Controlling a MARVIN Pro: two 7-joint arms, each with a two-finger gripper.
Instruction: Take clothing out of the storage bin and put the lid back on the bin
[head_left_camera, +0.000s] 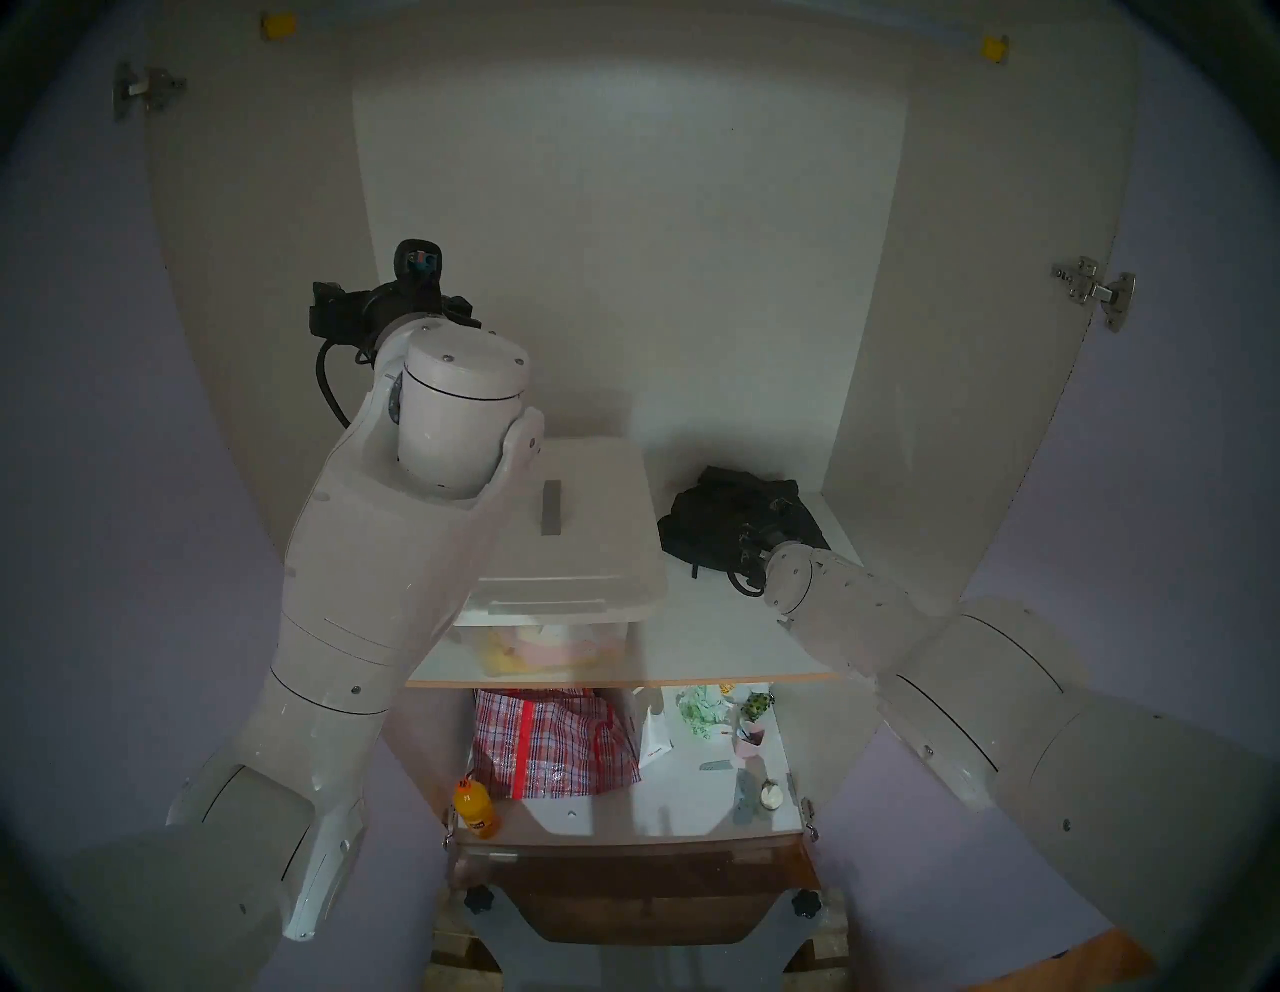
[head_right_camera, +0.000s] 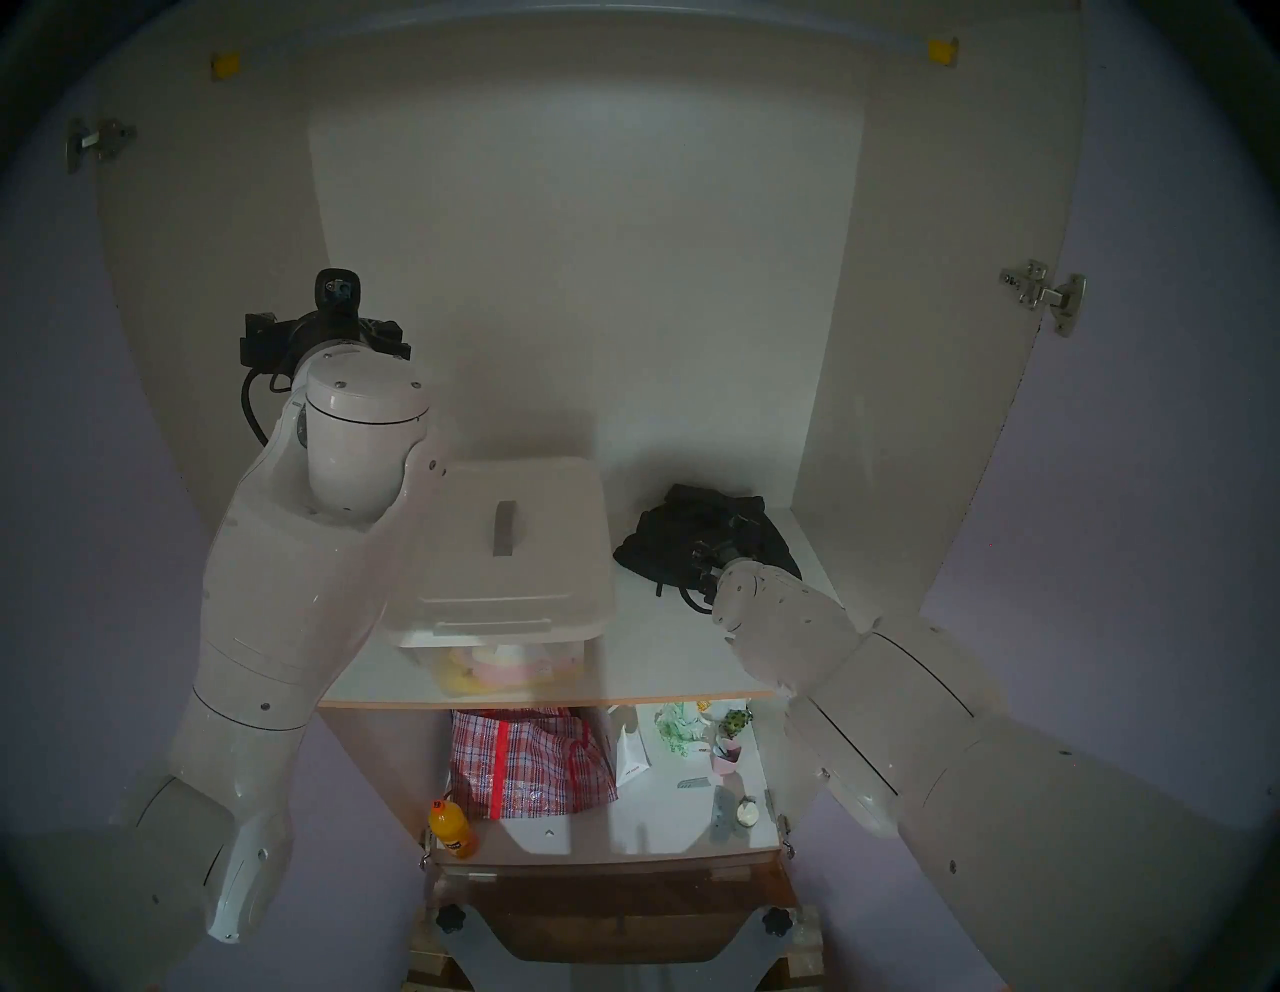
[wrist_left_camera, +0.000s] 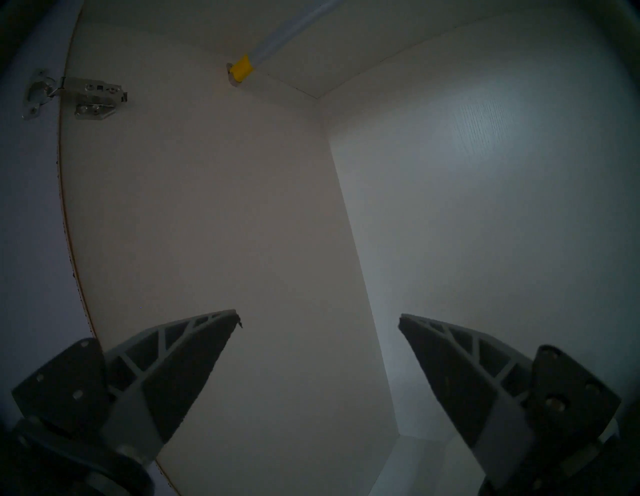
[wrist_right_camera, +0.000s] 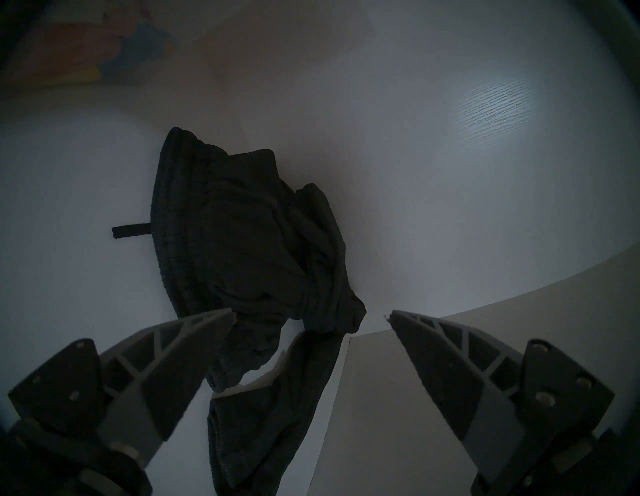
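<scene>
The white lid (head_left_camera: 582, 512) with its grey strip handle lies on top of the clear storage bin (head_left_camera: 623, 641), at the shelf's left-middle; pale yellow and pink cloths show through the bin's front wall. The black clothing (head_left_camera: 727, 519) lies crumpled on the shelf right of the bin, by the wardrobe's right wall. My right gripper (wrist_right_camera: 310, 313) is open and empty, its tips just over the near edge of the clothing (wrist_right_camera: 242, 235). My left gripper (wrist_left_camera: 318, 320) is open and empty, raised above the bin's left side and facing the wardrobe's back left corner.
The shelf's front edge (head_left_camera: 623, 682) runs below the bin. On the lower shelf are a red-and-white checked bag (head_left_camera: 554, 741), an orange bottle (head_left_camera: 476, 810) and small items (head_left_camera: 727, 727). The wardrobe's side walls close in both arms. A yellow rod bracket (wrist_left_camera: 242, 67) sits high up.
</scene>
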